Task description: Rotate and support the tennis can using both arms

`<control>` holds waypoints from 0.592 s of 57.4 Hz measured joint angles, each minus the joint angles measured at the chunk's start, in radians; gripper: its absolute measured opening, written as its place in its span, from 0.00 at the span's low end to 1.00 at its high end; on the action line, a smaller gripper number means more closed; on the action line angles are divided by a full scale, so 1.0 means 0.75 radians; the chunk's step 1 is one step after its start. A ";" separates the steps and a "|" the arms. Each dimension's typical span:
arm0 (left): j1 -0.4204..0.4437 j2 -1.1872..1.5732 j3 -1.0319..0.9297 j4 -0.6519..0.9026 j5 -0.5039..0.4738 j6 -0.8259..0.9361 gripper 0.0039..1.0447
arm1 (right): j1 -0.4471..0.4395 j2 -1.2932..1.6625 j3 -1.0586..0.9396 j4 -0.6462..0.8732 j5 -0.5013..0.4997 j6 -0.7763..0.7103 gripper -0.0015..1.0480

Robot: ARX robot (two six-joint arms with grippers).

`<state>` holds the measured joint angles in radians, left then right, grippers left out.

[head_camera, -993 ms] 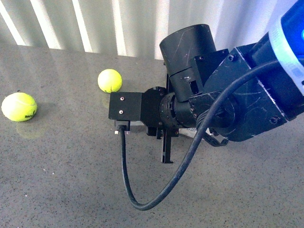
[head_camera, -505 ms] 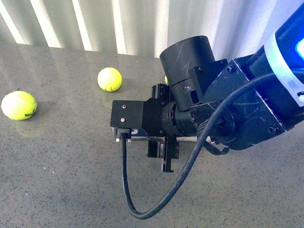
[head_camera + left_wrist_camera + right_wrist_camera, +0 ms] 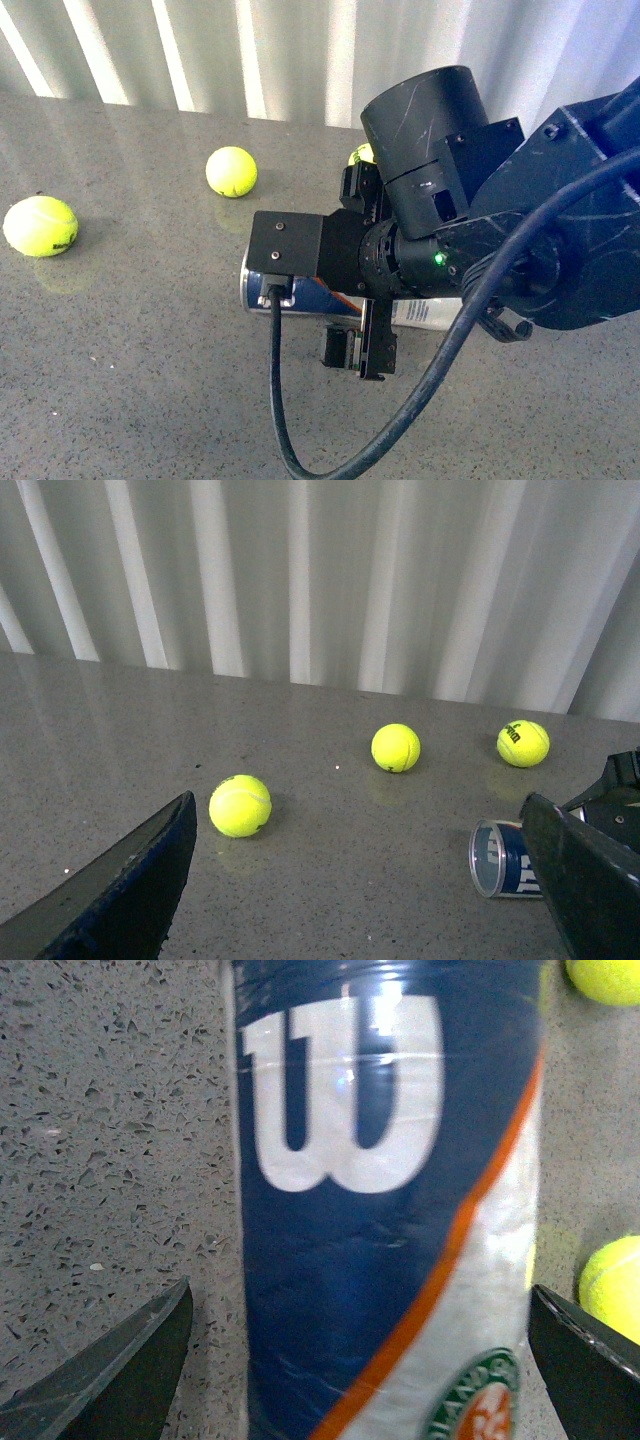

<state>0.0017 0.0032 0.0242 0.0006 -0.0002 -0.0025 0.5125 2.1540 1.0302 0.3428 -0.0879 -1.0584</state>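
Navy-labelled clear plastic tennis can [image 3: 380,1210] lies sideways on the grey table [image 3: 100,740]. The right pincer [image 3: 355,1360] straddles it, fingers spread wide, likely not touching (blurry view), set to rotate. The left pincer [image 3: 360,890] gapes empty, well apart.

The front view looks from the robot's body forward and down over the bench [image 3: 120,380] to the ribbed wall [image 3: 200,50]; the right arm [image 3: 540,250] stands very near the lens. The left wrist view sits low and faces the same wall, well back from the tennis can [image 3: 505,858]. The right wrist view looks at the can from very near, probably straight down. All three share the can and balls [image 3: 231,170].
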 joint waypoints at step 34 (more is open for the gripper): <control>0.000 0.000 0.000 0.000 0.001 0.000 0.94 | -0.139 -0.274 -0.216 0.118 -0.058 0.096 0.93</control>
<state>0.0017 0.0032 0.0242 0.0006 0.0002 -0.0025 0.4084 1.9484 0.8680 0.4313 -0.1314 -0.9867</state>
